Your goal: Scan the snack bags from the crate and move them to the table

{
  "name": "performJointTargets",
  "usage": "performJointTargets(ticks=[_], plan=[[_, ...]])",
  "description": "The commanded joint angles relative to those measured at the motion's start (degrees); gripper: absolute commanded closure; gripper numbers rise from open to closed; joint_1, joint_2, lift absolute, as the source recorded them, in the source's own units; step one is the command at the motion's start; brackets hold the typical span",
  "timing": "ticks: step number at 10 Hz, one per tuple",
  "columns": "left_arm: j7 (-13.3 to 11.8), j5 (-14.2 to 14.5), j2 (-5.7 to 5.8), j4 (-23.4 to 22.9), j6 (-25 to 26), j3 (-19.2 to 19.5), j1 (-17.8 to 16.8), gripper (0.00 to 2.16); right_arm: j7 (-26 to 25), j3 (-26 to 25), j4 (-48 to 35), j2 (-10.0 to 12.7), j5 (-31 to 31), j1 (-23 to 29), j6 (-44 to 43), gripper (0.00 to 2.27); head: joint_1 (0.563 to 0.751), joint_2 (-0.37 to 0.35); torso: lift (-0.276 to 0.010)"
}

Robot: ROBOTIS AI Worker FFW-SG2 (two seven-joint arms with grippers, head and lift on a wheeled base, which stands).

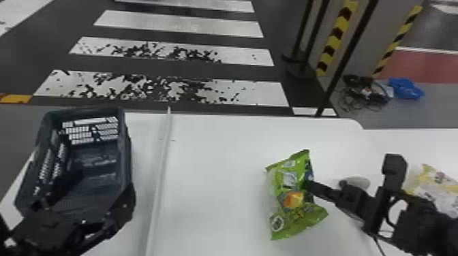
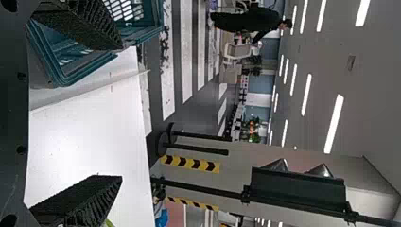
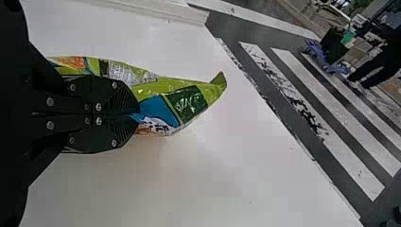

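Note:
A green snack bag (image 1: 296, 201) is over the white table, right of centre. My right gripper (image 1: 306, 185) is shut on the bag's edge; in the right wrist view the closed right gripper (image 3: 136, 114) pinches the green bag (image 3: 189, 101). The dark crate (image 1: 127, 149) stands at the left. My left gripper (image 1: 85, 212) is at the crate's near end, and in the left wrist view the left gripper (image 2: 111, 113) is wide open with nothing between its fingers. A yellow and white snack bag (image 1: 432, 187) lies at the right edge, partly behind the right arm.
A raised white strip (image 1: 160, 170) runs along the table (image 1: 211, 163) between crate and green bag. A small pale oval object (image 1: 357, 182) sits behind the right gripper. Beyond the table's far edge stand dark posts (image 1: 332, 81).

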Motion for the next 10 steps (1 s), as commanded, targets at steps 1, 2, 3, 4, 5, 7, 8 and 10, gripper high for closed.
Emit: performJointTargets(ticks=[1,2,3,4,5,7,8,10], plan=[[0.0,0.1,0.02,0.0,0.0,0.0,0.0,0.01,1.8,1.3,-1.0,0.0,6.1,0.0,-0.6,0.25,0.695,-0.133,-0.095],[0.0,0.1,0.02,0.0,0.0,0.0,0.0,0.01,3.3,2.5,-2.3,0.0,10.0,0.2,-2.2,0.00,0.695,-0.137,-0.095],[0.0,0.1,0.02,0.0,0.0,0.0,0.0,0.01,4.6,3.3,-3.9,0.0,13.0,1.4,-6.1,0.00,0.695,-0.141,-0.095],[0.0,0.1,0.02,-0.1,0.0,0.0,0.0,0.01,5.4,4.0,-5.6,0.0,16.1,1.9,-7.7,0.00,0.695,-0.143,-0.095],[0.0,0.1,0.02,-0.3,0.0,0.0,0.1,0.01,5.4,3.8,-7.1,0.0,16.8,3.1,-9.8,0.00,0.695,-0.149,-0.095],[0.0,0.1,-0.07,-0.7,-0.2,-0.4,0.0,0.01,5.4,2.7,-12.6,0.4,16.9,8.5,-15.2,0.02,0.695,-0.166,-0.095],[0.0,0.1,-0.07,-1.4,-0.2,-0.6,0.0,0.01,5.4,2.9,-17.1,0.5,18.7,12.7,-21.2,0.07,0.695,-0.176,-0.095],[-0.1,0.2,0.11,-3.3,0.0,-1.0,0.2,0.01,7.6,3.9,-22.6,2.5,22.2,17.7,-24.2,0.09,0.695,-0.185,-0.095]])
